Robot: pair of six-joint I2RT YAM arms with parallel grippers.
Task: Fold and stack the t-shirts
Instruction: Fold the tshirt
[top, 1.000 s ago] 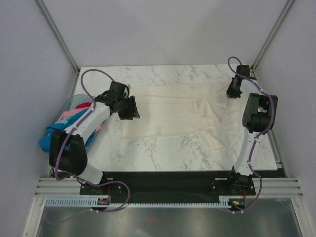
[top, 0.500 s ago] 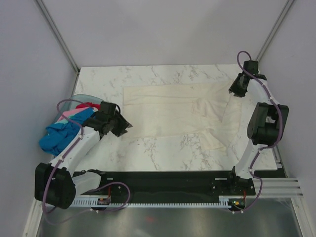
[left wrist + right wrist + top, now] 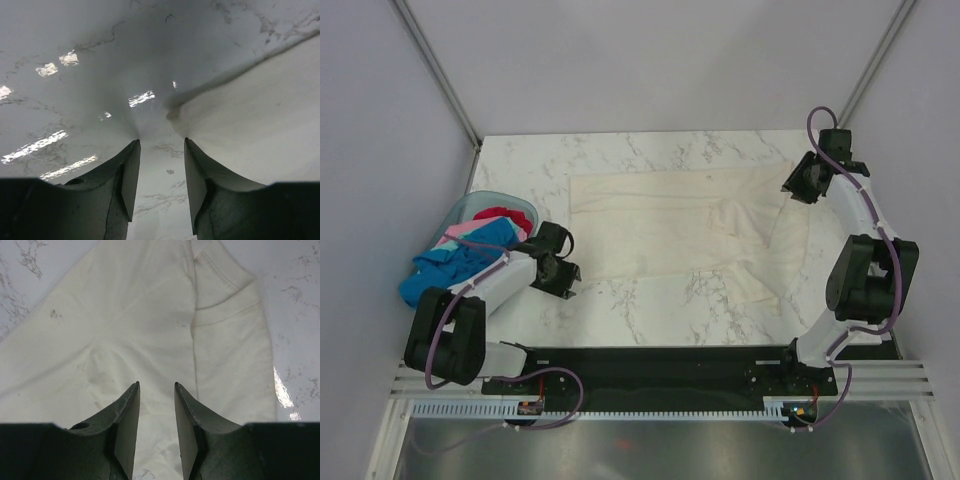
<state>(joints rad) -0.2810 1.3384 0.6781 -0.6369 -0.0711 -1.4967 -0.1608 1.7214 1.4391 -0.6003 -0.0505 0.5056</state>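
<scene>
At the far left the pale blue basket [image 3: 468,206] holds the bright blue, pink and red t-shirts [image 3: 445,270] in a heap, waiting their turn. Beside it the left gripper [image 3: 566,282] hovers low over the marble table [image 3: 650,310], jaws spread and empty, just off the near-left corner of the cream-white t-shirt [image 3: 660,215], likely lining up a pinch. That shirt lies flat mid-table. The right gripper [image 3: 798,182] hangs above its right end, jaws parted, holding nothing

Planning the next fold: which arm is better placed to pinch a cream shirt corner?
Probably left: the left gripper, open, sits low beside the cream shirt's near corner; the right gripper hovers over a sleeve.
</scene>
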